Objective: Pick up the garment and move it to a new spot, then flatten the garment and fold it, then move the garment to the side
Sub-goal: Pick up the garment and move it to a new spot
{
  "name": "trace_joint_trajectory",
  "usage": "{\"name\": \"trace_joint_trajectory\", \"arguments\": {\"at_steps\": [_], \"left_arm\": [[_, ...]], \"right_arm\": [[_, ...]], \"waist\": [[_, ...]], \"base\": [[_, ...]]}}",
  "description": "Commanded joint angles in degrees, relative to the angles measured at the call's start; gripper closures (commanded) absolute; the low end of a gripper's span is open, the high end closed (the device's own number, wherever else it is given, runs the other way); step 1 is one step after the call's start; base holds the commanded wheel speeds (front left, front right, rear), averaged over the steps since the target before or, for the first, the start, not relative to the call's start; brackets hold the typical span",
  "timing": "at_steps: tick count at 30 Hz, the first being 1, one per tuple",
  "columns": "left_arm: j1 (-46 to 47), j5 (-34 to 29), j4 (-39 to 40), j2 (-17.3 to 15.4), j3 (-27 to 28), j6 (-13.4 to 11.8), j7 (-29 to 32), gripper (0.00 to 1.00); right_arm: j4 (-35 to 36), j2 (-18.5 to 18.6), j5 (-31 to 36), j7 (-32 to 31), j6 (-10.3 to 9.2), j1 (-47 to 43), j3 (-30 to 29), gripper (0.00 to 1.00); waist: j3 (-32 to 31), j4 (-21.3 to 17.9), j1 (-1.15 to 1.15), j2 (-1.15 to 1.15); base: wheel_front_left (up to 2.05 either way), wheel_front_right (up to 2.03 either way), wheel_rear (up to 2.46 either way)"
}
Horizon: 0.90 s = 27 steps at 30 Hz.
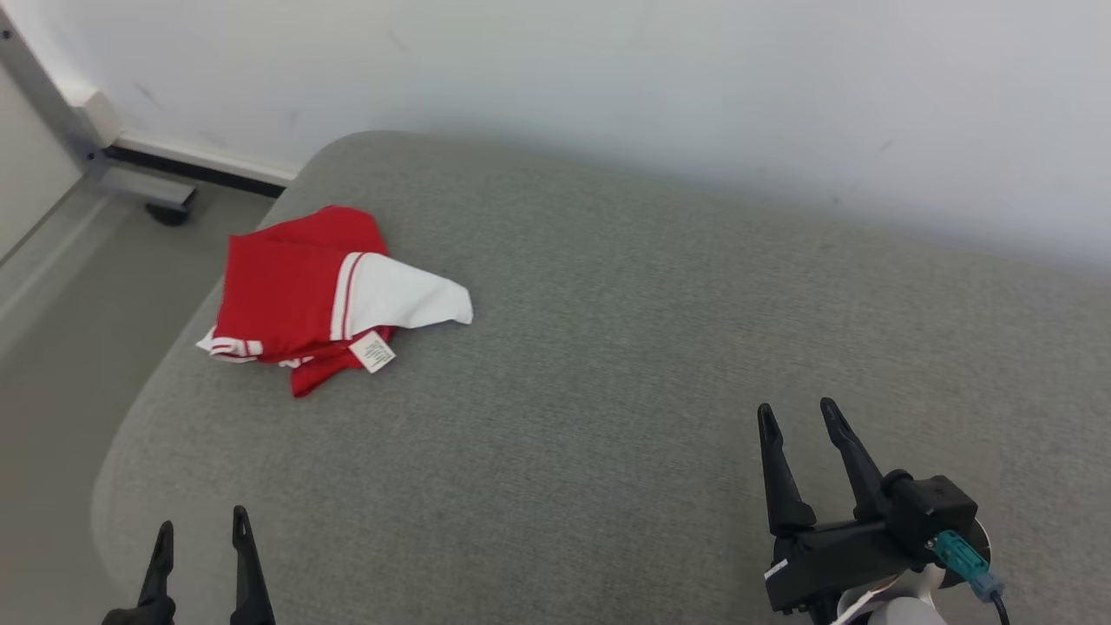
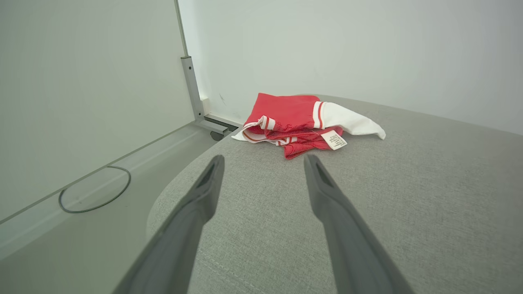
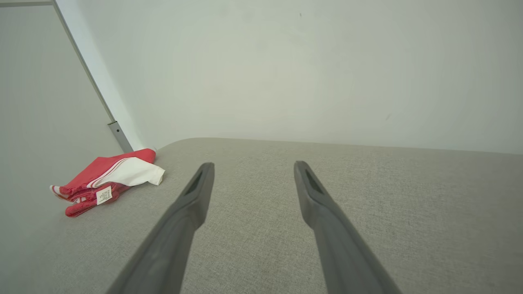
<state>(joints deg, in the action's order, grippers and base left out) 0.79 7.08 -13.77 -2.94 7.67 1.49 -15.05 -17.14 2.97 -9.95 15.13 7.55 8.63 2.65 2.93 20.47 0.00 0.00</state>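
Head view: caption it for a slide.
Red and white garment at the left edge of the grey cushion; left claw and right claw open, empty.

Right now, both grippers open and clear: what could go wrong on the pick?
1. The red-and-white garment lies bunched near the grey cushion's left edge; a nudge could push it onto the floor.
2. It is layered; the left gripper may catch just one layer or the care label.
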Motion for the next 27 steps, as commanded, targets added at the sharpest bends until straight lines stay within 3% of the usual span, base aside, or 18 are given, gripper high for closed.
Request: {"name": "trace_joint_trajectory", "arguments": {"at_steps": [1,5,19,27], "left_arm": [[-0.6,0.2,-0.2,0.1,0.4,-0.2,-0.2,0.00],[-1.0,1.0,-0.1,0.1,1.5,-0.6,-0.2,0.00],[-4.2,4.5,2.9,0.1,3.8,-3.3,-0.2,0.00],[1.5,5.7,-0.8,0.1,3.2,3.2,-0.2,0.00]], "right_arm": [[0.1,-0.1,0.2,0.0,-0.14,0.5,0.3,0.00],[-0.4,-0.1,0.4,0.0,-0.14,1.2,1.6,0.00],[-3.9,-0.1,0.8,0.0,-0.15,6.1,7.2,0.00],[-3.1,-0.1,2.0,0.0,-0.14,4.4,4.3,0.00]], "waist": [[1.3,7.5,0.00,0.00],[2.1,10.5,0.00,0.00],[4.6,11.6,0.00,0.00],[5.2,11.1,0.00,0.00]], "base": [[0.00,0.00,0.00],[0.00,0.00,0.00],[0.00,0.00,0.00],[0.00,0.00,0.00]]}}
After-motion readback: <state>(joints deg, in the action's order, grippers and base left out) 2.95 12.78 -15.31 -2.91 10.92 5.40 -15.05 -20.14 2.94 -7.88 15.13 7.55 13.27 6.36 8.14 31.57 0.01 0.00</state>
